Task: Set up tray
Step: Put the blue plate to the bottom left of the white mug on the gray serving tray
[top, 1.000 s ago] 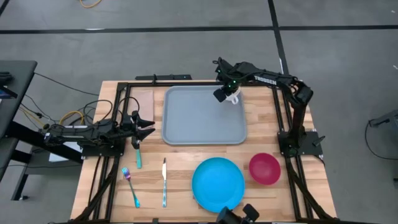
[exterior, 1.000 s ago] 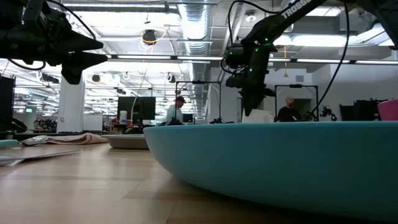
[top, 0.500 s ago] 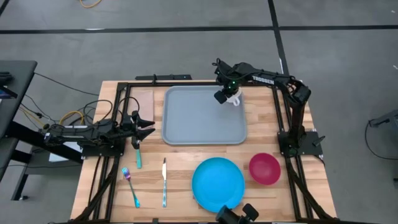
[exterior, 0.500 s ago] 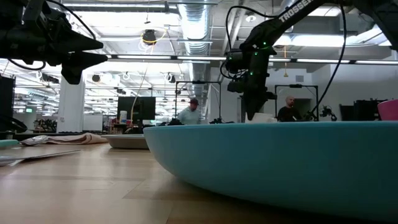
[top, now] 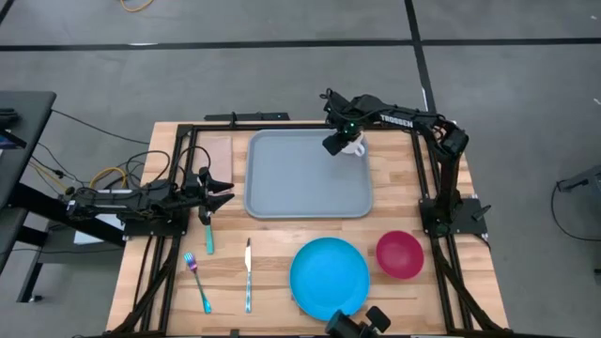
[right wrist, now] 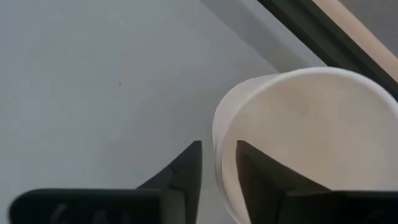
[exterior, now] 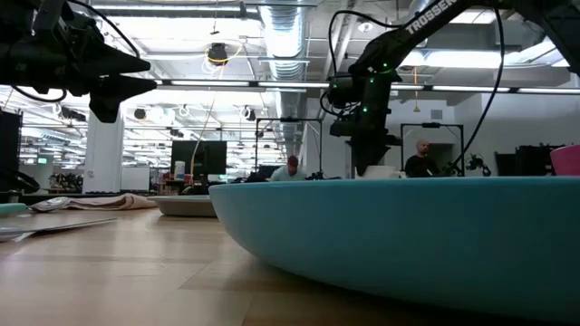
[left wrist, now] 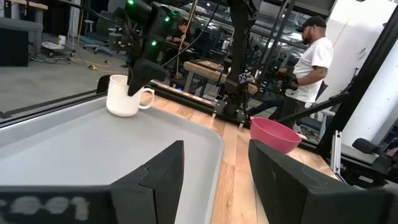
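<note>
The grey-blue tray (top: 291, 183) lies at the table's far middle. A white mug (top: 355, 146) stands upright on its base in the tray's far right corner, also seen in the left wrist view (left wrist: 124, 96). My right gripper (top: 338, 143) points down over the mug, open, its fingers astride the mug's wall (right wrist: 225, 143). My left gripper (top: 225, 191) waits open and level at the table's left edge, holding nothing. My right gripper comes from above with one finger (right wrist: 264, 177) inside the mug and one (right wrist: 186, 171) outside, at the rim on the mug's left side. A gap shows between the outer finger and the wall. I cannot tell whether the inner finger touches the wall. The mug stands on the tray.
A bright blue plate (top: 329, 279) and a pink bowl (top: 400, 254) sit near the front right. A teal-handled utensil (top: 208, 237), a fork (top: 197, 282) and a knife (top: 248, 277) lie at the front left. A tan napkin (top: 218, 150) lies left of the tray.
</note>
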